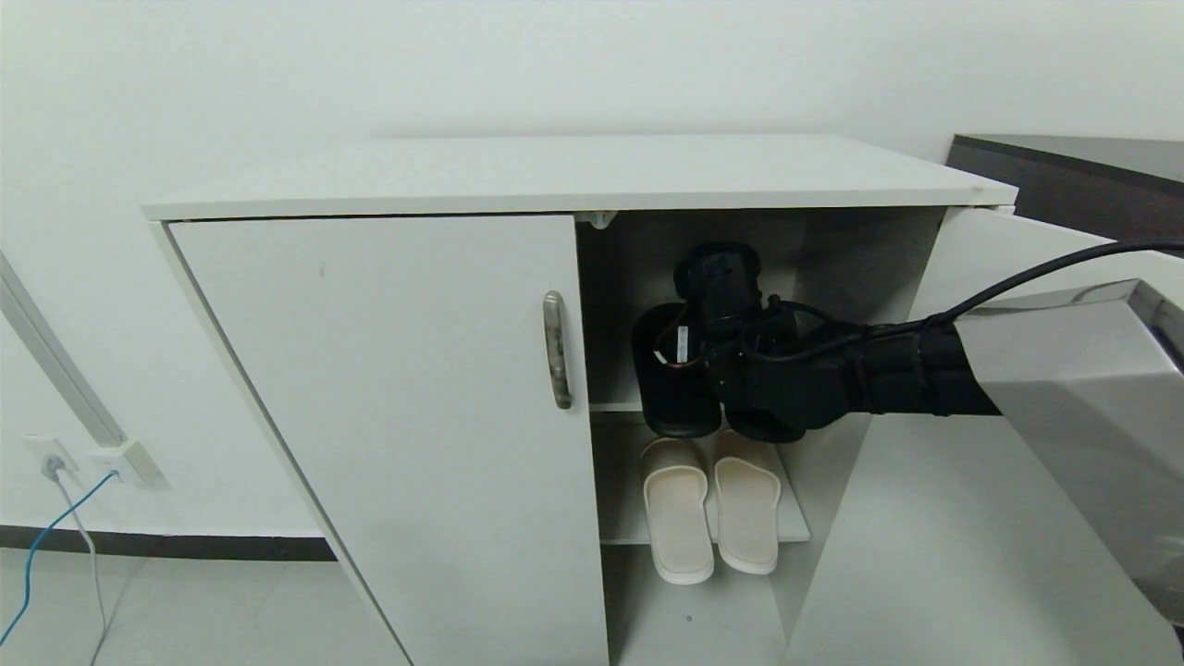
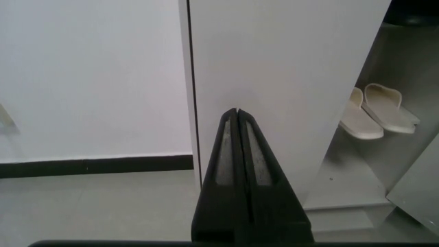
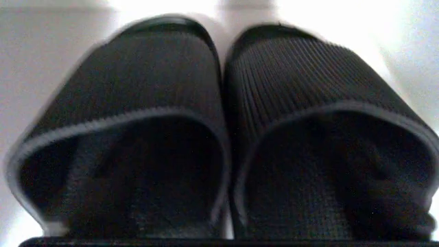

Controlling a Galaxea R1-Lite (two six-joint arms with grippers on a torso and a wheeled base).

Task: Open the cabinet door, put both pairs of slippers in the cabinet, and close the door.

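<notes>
Head view: the white cabinet (image 1: pixel 573 176) has its left door (image 1: pixel 388 416) closed, with the metal handle (image 1: pixel 555 350) at that door's right edge. The right door (image 1: pixel 925 555) is swung open toward you on the right. Your right arm (image 1: pixel 879 375) reaches in through the opening into the upper compartment. The right gripper (image 1: pixel 731 370) is at the black slippers (image 1: pixel 671 379), but its own wrist blocks the contact, so you can't tell whether it has a grip on them. The black pair sits at the upper shelf (image 1: pixel 615 407), its near ends hanging past that shelf's front edge. The white slippers (image 1: pixel 677 509) lie side by side on the lower shelf (image 1: pixel 620 518), heels overhanging its near edge. A wall outlet (image 1: pixel 51 458) with a blue cable (image 1: pixel 46 546) sits far left, low on the wall.

Left wrist view: the left gripper (image 2: pixel 237 111) is fully closed, its fingers pressed together with nothing between them. It hangs outside the cabinet, in front of the closed left door (image 2: pixel 274 82). The white slippers (image 2: pixel 384 110) show on their shelf past the door's edge.

Right wrist view: the black slippers (image 3: pixel 151 103) are right up against the camera, side by side and touching. The grip can't be told here either.
</notes>
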